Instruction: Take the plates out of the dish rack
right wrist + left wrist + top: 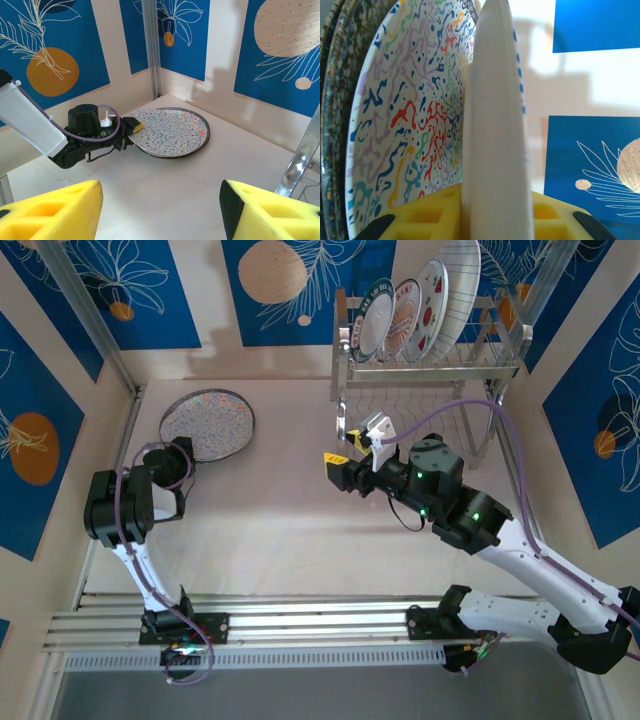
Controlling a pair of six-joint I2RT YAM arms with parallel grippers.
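Since the left gripper [135, 127] has its jaws closed on the rim of the squiggle-patterned plate [207, 420], which lies face up on the speckled grey plate [332, 125] at 10 o'clock on the desk [280, 530], the step in hand looks like the set-down and release of that plate. In the left wrist view the rim stands between the yellow pads [425, 215] with no gap to see.

To do it well, the jaws should part just enough to free the rim. The arm should then draw back low toward 7 o'clock, without lifting, so the lip is not dragged or tipped off the plate beneath. It is worth checking that the 2 plates sit centred before the arm leaves.

The right gripper [343, 448] hangs over the desk at 7 o'clock from the dish rack [500, 365], its jaws wide apart and holding nothing. The rack stands at 1 o'clock with 4 plates [430, 305] upright in its upper shelf. The next pick likely wants a grip on a plate's top edge and a straight lift clear of the slot, so the neighbours are not knocked.

No brand or label can be read on the arms or rack. If the dark-rimmed plate [375, 325] carries writing, it is too small to read. The wall panels [290, 285] bear leaf and circle prints, no words.
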